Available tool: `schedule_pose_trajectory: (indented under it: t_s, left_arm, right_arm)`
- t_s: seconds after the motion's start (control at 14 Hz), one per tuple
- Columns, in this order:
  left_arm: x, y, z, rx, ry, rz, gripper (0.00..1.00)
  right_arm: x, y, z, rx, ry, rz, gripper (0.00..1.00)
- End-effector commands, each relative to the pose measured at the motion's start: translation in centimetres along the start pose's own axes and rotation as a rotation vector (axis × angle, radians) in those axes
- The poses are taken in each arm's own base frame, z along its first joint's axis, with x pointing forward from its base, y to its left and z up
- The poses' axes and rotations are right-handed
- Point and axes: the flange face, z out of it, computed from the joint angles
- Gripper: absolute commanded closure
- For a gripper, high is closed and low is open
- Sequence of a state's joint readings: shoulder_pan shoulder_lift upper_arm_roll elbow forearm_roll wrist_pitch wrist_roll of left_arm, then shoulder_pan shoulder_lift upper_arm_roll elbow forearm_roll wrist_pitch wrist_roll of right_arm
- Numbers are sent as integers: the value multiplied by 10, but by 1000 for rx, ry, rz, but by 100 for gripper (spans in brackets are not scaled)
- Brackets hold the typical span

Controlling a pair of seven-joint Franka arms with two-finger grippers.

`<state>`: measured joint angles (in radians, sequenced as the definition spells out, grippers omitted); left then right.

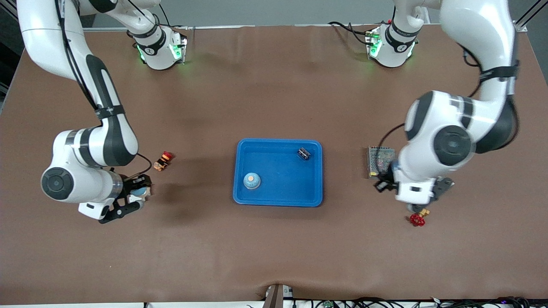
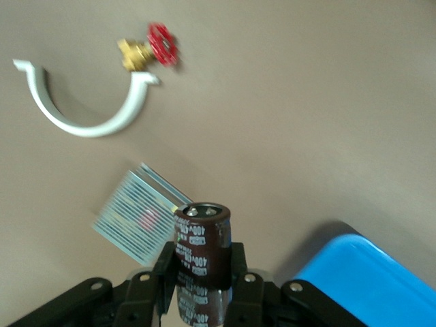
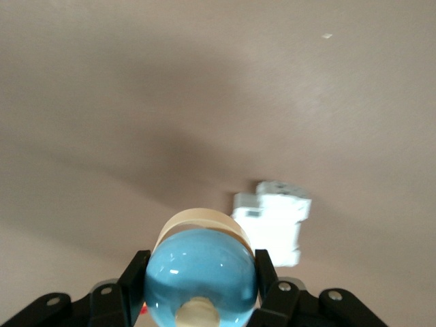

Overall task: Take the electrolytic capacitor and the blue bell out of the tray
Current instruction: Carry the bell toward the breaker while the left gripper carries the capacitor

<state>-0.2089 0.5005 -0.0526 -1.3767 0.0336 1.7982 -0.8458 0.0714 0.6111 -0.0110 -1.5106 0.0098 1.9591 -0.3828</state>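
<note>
Left pincer: clenched on electrolytic capacitor, clear of tray.
Right pincer: clenched on blue bell, over worktop.
Outstanding: set both down.

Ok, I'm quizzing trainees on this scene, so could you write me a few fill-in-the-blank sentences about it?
1. The left gripper is shut on a dark brown ____.
2. The right gripper is shut on a blue ____.
3. In the tray lie ____ things.

Missing words: capacitor; bell; two.
</note>
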Motion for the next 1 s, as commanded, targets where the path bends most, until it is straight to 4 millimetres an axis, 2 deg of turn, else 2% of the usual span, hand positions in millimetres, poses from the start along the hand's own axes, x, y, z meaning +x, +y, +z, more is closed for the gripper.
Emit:
schedule_pose_trajectory:
  t_s: [0.0, 0.14, 0.21, 0.36, 0.5, 0.57, 0.79, 0.93]
  left_arm:
    - [41, -56, -9, 5, -18, 89, 84]
    - [79, -102, -8, 0, -22, 142, 84]
    - [92, -120, -7, -2, -24, 162, 84]
    - [115, -150, 6, -1, -39, 184, 84]
    - [128, -162, 26, 5, -60, 210, 84]
    - [132, -163, 37, 9, -67, 220, 84]
    - [153, -175, 66, -4, -45, 230, 84]
    - [158, -172, 83, -7, -40, 231, 84]
  right_arm:
    - [-19, 37, 30, -32, 44, -104, 100]
    - [-33, 69, 35, -47, 68, -165, 100]
    - [-42, 84, 38, -48, 68, -180, 100]
    - [-57, 108, 41, -52, 59, -208, 100]
    - [-68, 128, 46, -53, 61, -225, 100]
    - [-69, 135, 55, -60, 70, -235, 100]
    - [-85, 152, 97, -69, 88, -242, 100]
    - [-93, 163, 125, -68, 88, -244, 100]
